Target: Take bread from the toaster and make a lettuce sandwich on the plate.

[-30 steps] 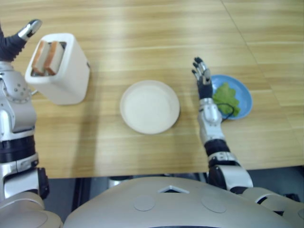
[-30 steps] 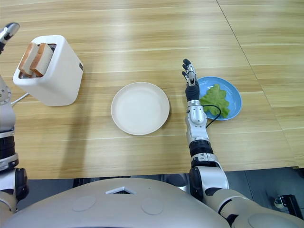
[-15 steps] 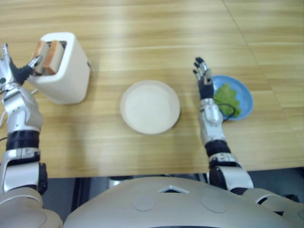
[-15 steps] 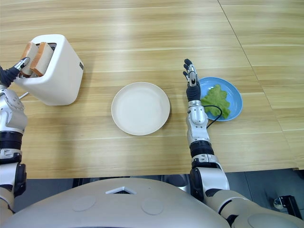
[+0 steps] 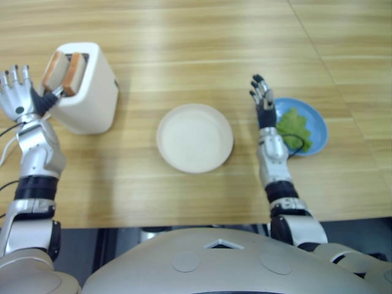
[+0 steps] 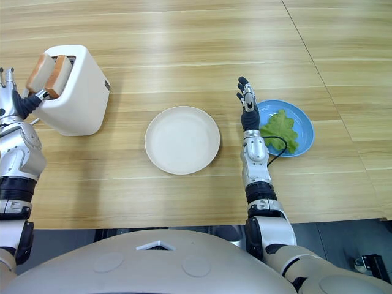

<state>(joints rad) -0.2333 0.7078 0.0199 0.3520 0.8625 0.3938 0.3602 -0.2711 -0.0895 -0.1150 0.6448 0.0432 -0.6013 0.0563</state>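
No legible text, number, label or sign is present. The toaster (image 6: 76,101) carries one small dark mark (image 6: 108,86) on its right side wall, near the bottom edge; the mark is too small to read.

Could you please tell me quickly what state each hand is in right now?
Left hand: open, fingers spread, holding nothing, beside the toaster.
Right hand: open, fingers straight, holding nothing, beside the blue dish.
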